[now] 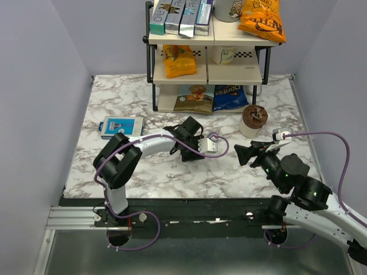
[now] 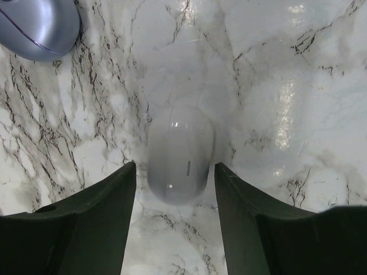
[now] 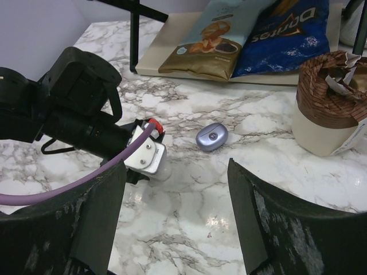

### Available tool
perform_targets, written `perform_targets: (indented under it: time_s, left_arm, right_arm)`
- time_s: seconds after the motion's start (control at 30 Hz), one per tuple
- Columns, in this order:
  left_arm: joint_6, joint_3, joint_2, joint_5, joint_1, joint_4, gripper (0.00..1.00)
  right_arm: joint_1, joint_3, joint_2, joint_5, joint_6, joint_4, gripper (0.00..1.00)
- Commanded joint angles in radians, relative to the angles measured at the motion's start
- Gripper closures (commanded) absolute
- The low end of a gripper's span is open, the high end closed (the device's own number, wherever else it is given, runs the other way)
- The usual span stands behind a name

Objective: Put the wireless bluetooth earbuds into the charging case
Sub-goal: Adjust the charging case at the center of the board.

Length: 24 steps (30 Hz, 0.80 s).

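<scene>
The charging case (image 3: pixel 211 136) lies shut on the marble, a small lavender-blue shell; it also shows at the upper left corner of the left wrist view (image 2: pixel 37 26). My left gripper (image 2: pixel 175 167) points down at the table with its jaws open. A white oval pebble-like object (image 2: pixel 179 154) lies flat between its fingertips, with a thin gap on each side. My right gripper (image 3: pixel 176 165) hovers open and holds nothing, facing the left wrist (image 3: pixel 146 152) and the case. The earbuds are out of view.
A three-level rack (image 1: pixel 206 40) with snack bags stands at the back. A beige cup with brown paper (image 1: pixel 254 119) sits just right of the case. A blue and white box (image 1: pixel 121 126) lies at the left. Purple cables trail from both wrists.
</scene>
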Motion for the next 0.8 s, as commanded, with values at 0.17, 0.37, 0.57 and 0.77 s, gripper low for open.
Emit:
perform_targets:
  time_s: [0.17, 0.37, 0.57, 0.77]
  left_arm:
    - [-0.071, -0.006, -0.247, -0.107, 0.030, 0.083, 0.28]
    - [-0.463, 0.074, -0.300, -0.476, 0.036, 0.165, 0.45]
    - [-1.092, 0.340, -0.107, -0.393, 0.159, -0.196, 0.86]
    - [-1.365, 0.192, -0.147, -0.313, 0.154, -0.152, 0.29]
  right_arm:
    - [-0.002, 0.009, -0.010, 0.014, 0.005, -0.016, 0.20]
    - [0.000, -0.002, 0.019, 0.006, 0.028, 0.007, 0.20]
    - [0.000, -0.002, 0.042, 0.001, 0.040, 0.039, 0.20]
    - [-0.002, -0.005, 0.044, -0.006, 0.040, 0.056, 0.20]
